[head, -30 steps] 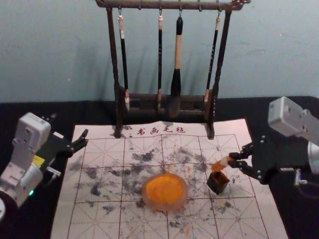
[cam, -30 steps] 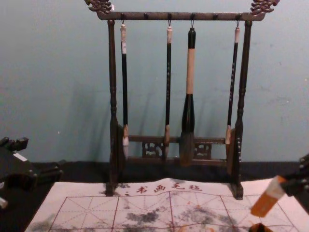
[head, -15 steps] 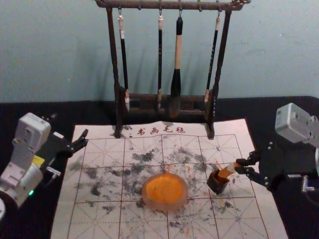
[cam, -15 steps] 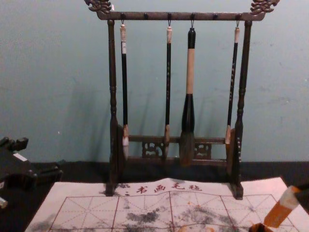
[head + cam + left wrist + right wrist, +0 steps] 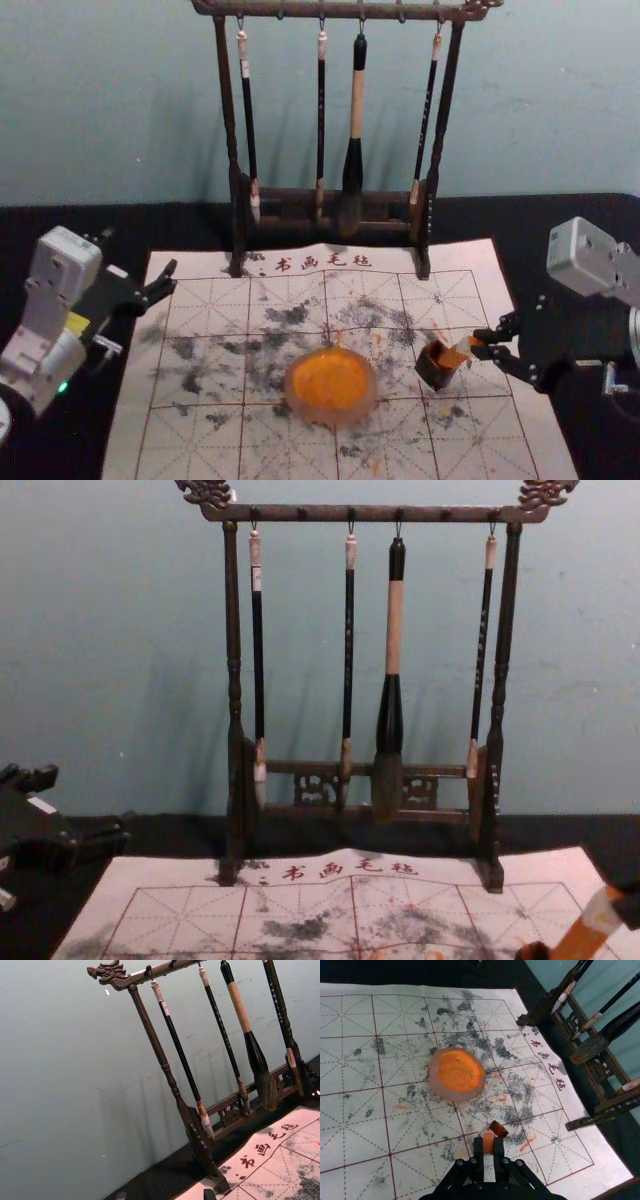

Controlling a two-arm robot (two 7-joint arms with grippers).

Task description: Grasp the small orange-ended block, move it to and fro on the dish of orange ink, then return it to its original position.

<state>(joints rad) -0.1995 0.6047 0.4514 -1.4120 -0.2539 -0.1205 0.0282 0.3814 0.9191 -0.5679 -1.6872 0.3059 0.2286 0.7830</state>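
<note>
Block [image 5: 458, 353], tilted, pinched in the right pincer [image 5: 479, 343], has sunk lower beside the box [image 5: 434, 370], suggesting its return is under way; the left pincer [image 5: 173, 277] idles spread, well left of the box.

1. Writing mat [image 5: 190, 450]: gridded, dark smudges; red characters [image 5: 322, 262] along its twelve o'clock edge.
2. Brush rack [image 5: 228, 120]: dark, upright, at twelve o'clock of the mat's centre.
3. Hanging from it, nine o'clock to three o'clock: slim brush [image 5: 249, 130], second slim brush [image 5: 321, 120], thick brush [image 5: 357, 100], third slim brush [image 5: 427, 110].
4. Wall [image 5: 100, 100]: pale, behind, at twelve o'clock.
5. Table [image 5: 560, 212]: black, beneath the mat.
</note>
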